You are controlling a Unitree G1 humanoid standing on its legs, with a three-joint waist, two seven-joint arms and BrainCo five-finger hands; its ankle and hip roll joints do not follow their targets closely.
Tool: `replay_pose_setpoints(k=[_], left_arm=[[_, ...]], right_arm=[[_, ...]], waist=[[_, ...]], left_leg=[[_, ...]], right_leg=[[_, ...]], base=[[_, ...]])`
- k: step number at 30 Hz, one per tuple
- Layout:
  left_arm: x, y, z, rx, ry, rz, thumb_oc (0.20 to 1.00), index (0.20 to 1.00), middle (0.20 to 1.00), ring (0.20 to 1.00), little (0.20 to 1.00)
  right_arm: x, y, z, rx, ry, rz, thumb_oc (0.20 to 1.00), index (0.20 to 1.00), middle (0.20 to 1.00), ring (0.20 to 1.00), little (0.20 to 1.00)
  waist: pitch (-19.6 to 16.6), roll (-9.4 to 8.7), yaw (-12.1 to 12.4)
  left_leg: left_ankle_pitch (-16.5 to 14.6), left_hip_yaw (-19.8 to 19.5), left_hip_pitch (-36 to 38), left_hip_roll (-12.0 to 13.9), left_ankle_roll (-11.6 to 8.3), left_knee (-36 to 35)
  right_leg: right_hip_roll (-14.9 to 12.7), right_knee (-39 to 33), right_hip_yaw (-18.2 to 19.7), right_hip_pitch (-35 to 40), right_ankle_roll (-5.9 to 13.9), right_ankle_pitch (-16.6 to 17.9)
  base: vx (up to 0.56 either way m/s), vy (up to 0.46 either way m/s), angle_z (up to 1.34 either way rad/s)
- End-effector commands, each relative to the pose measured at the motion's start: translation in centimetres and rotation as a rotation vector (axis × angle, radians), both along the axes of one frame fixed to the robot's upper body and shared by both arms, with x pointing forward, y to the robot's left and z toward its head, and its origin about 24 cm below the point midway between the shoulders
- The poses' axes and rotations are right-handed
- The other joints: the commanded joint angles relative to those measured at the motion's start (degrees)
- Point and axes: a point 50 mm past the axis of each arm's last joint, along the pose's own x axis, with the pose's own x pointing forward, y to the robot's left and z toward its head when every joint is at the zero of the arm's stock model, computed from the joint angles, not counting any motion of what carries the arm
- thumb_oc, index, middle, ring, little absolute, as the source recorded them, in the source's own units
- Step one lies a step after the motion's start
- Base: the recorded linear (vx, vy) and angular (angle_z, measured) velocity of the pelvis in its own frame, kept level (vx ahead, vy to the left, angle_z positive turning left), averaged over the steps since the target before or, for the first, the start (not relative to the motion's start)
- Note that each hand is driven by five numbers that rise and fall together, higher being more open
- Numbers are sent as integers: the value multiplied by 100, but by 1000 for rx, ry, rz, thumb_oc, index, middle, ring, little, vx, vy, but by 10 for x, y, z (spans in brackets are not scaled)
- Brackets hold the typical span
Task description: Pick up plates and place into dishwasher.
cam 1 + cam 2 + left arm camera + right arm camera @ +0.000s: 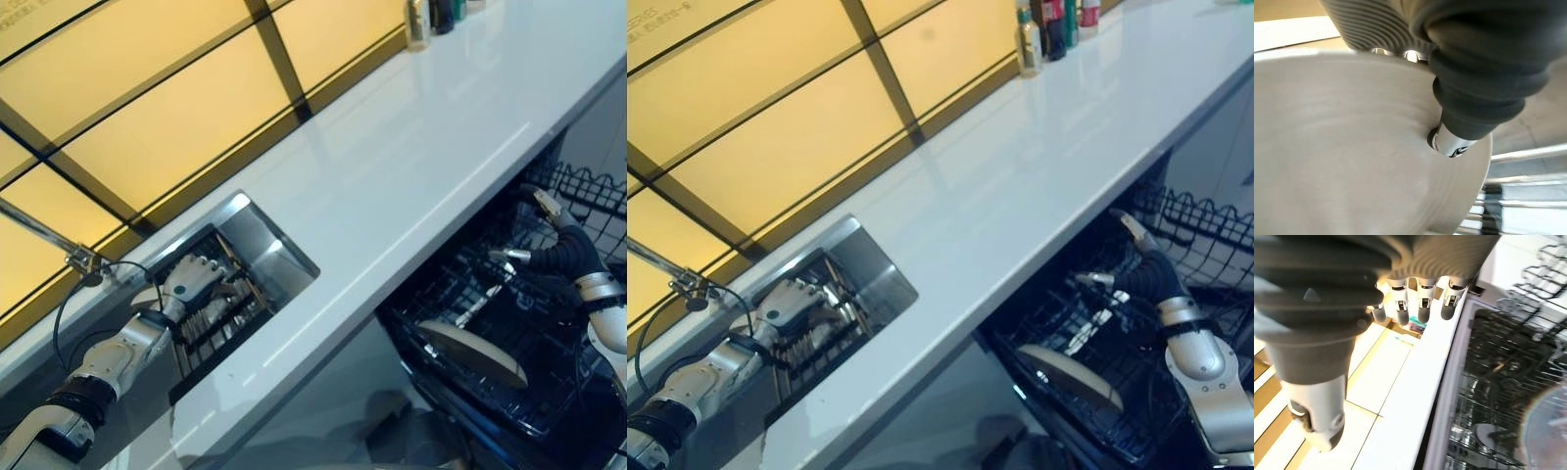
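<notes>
Pickup step: left hand (191,279) reaches into the sink (257,238) at the bench's (421,166) corner, thumb on a plate (1352,156), grip unclear; next, lift it toward the dishwasher rack (490,323), where the right hand (549,250) hovers relaxed over another plate (470,352)

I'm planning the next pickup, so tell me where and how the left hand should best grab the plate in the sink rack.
Probably by the rim. The plate stands on edge in the sink rack, its broad face against the left hand, so the upper edge is the free part. Come from above, thumb on one face and fingers on the other, then lift straight up.
</notes>
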Motion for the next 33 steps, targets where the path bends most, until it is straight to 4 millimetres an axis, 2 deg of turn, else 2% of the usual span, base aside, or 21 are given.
replay_pose_setpoints(k=[1,4,8,13,18,20,24,26,29,33], left_arm=[[-4,62,59,6,-224,216,200,200,200,200,200],[-10,65,81,-69,-339,223,200,200,200,200,200],[-14,65,101,-112,-443,189,200,200,200,200,200],[-12,59,126,-149,-525,144,200,200,200,200,200],[-9,48,150,-335,-615,92,200,200,200,200,200],[-6,34,156,-531,-628,35,200,200,200,200,200],[0,4,159,-827,-549,-87,200,200,200,200,200],[3,-19,156,-985,-460,-173,200,200,200,200,200],[6,-41,150,-1196,-309,-262,200,200,200,200,200],[7,-74,139,-1575,-50,-434,200,200,200,200,200]], right_arm=[[4,8,28,67,-241,-11,1000,1000,1000,1000,1000],[2,8,43,98,-374,-28,1000,1000,1000,1000,1000],[2,21,61,110,-500,28,1000,1000,1000,1000,1000],[7,34,78,110,-564,112,1000,1000,1000,1000,1000],[16,51,84,128,-553,219,1000,1000,1000,1000,1000],[21,64,83,129,-527,269,1000,1000,1000,1000,1000],[28,83,80,143,-487,353,1000,1000,1000,1000,1000],[34,96,78,153,-456,399,1000,1000,1000,1000,1000],[39,109,76,158,-416,458,1000,1000,1000,1000,1000],[42,130,72,183,-357,575,1000,1000,1000,1000,1000]], waist=[[-390,-493,253],[-418,-651,455],[-489,-864,716],[-562,-1013,940],[-618,-1140,1156],[-657,-1210,1279],[-710,-1298,1428],[-731,-1356,1525],[-737,-1406,1619],[-734,-1451,1724]], left_leg=[[-461,-113,-134,-129,100,392],[-508,-202,-148,-80,109,396],[-504,-272,-205,-21,105,390],[-490,-372,-230,41,68,371],[-468,-492,-257,91,40,358],[-430,-584,-266,113,23,314],[-371,-727,-257,148,-6,221],[-359,-825,-265,161,-19,197],[-347,-916,-261,161,-22,166],[-334,-993,-262,166,-23,144]], right_leg=[[355,-1689,-422,1170,40,-17],[370,-1720,-527,1244,54,-47],[380,-1801,-641,1306,54,0],[373,-1857,-792,1403,55,0],[361,-1892,-935,1475,55,-1],[363,-1921,-1001,1528,45,0],[369,-1966,-1107,1593,46,11],[371,-1974,-1164,1622,47,5],[373,-1996,-1214,1663,52,6],[361,-2026,-1280,1716,48,9]], base=[[-106,-38,17],[-100,-49,13],[-93,-63,20],[-58,-29,22],[-52,-28,21],[-39,-39,23],[-28,-40,23],[-35,-43,16],[-36,-24,13],[-48,-12,10]])
